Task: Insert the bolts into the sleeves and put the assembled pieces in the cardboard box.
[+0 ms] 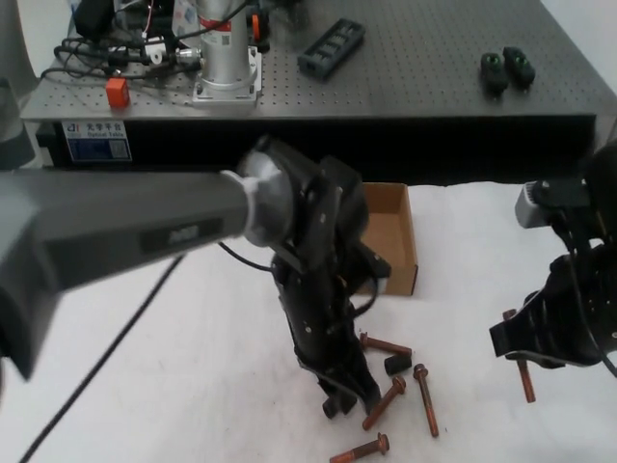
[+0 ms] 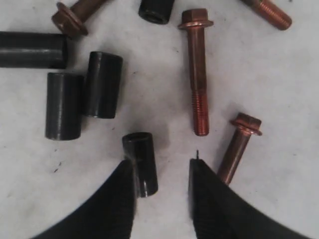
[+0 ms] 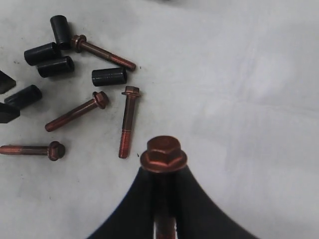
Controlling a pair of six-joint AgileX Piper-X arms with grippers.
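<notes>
Left gripper (image 2: 162,172): fingers apart, down at the white cloth (image 1: 174,386), lower centre of the high view. It straddles one short black sleeve (image 2: 141,164), which lies flat against the inner face of one finger with a gap to the other. It looks lined up for a pinch across the barrel.

Right gripper (image 3: 163,174): clamped on a copper-coloured bolt (image 3: 163,153), shank pinched between the fingers, hex head clear of them. It sits at the right edge of the high view, above the cloth and well apart from the left gripper. The bolt is probably held ready to enter a sleeve once one is raised.

Loose stock: further sleeves (image 2: 64,105), two of them touching side by side, with loose bolts (image 2: 197,74) scattered among them. All lie flat and none appears assembled.

Cardboard box (image 1: 412,253): open, centre of the high view, just behind the pile. No piece is visible in the part that shows; the arm hides the rest.

Surface: white cloth, faintly smudged.

Room: perforated metal bench (image 1: 434,68) across the top of the high view, bearing a metal post (image 1: 227,58), cables (image 1: 87,48) and an orange block (image 1: 117,92).
</notes>
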